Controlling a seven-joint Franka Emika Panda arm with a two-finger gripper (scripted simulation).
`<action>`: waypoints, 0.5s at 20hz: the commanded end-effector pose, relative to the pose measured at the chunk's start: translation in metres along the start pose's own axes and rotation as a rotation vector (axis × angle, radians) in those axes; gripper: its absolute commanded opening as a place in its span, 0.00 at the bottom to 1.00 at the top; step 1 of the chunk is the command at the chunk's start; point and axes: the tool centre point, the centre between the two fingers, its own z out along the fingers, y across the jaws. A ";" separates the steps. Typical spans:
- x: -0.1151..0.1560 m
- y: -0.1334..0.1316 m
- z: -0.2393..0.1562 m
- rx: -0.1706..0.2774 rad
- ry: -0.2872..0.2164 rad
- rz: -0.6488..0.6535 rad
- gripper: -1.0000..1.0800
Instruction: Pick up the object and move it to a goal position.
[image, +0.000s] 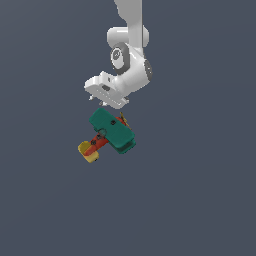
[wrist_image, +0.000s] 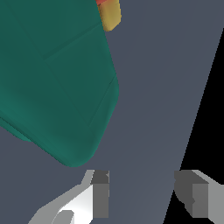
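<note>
Hovering just beside the toy airplane lying on the grey floor, the gripper is seen spread wide and empty, so it should be centred over the teal wing before any descent is made.

Simulated void — plain grey ground

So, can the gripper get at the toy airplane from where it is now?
Probably yes. The gripper is open with nothing between its fingers, and the toy airplane lies just off it with bare floor between them. The green wing is not yet inside the gap, so a short shift is needed first.
</note>
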 end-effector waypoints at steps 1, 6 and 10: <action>-0.001 0.001 0.003 -0.029 0.010 -0.006 0.62; -0.003 0.003 0.009 -0.084 0.033 -0.017 0.62; -0.003 0.004 0.013 -0.127 0.053 -0.027 0.62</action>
